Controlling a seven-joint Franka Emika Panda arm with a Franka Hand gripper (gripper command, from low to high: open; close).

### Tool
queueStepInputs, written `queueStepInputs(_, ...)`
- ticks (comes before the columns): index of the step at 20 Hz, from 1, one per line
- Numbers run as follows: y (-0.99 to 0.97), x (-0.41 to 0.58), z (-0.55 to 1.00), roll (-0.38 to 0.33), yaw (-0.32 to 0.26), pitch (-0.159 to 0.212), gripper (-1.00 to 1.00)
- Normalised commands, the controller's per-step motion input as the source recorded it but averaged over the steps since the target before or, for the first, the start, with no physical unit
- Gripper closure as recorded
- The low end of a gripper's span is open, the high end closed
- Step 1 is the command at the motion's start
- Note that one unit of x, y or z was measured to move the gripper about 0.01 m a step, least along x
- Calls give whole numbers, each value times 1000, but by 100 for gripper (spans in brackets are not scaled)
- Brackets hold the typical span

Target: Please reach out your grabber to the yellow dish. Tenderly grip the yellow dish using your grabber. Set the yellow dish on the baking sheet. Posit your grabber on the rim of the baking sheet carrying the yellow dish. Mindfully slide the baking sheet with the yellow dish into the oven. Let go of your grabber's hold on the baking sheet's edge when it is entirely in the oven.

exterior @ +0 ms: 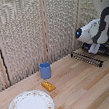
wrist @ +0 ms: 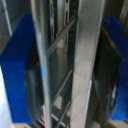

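Wrist view shows the grabber (wrist: pixel 65 70) with its blue fingertips (wrist: pixel 20 75) clamped on a metal bar of the baking sheet (wrist: pixel 87 60). At the exterior view's right, the arm (exterior: pixel 94 31) reaches down onto the baking sheet (exterior: pixel 86 58) at the table's (exterior: pixel 81 86) far edge. Lower left stand a blue cup (exterior: pixel 45 70), an orange-yellow block (exterior: pixel 48 85) and a white patterned plate (exterior: pixel 30 106).

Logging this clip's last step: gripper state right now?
Gripper: shut on the baking sheet, blue fingertips either side of its metal rim in the wrist view. The yellow dish is not visible.
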Motion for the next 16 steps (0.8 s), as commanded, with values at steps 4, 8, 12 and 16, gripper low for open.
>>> queueStepInputs(4,-102,-34,182,-90,156,-17,-100)
queueStepInputs(8,11,0,320,-17,89,11,-100)
queueStepInputs(12,274,109,359,-1,32,75,-100)
queueStepInputs(16,356,182,419,13,27,123,-100)
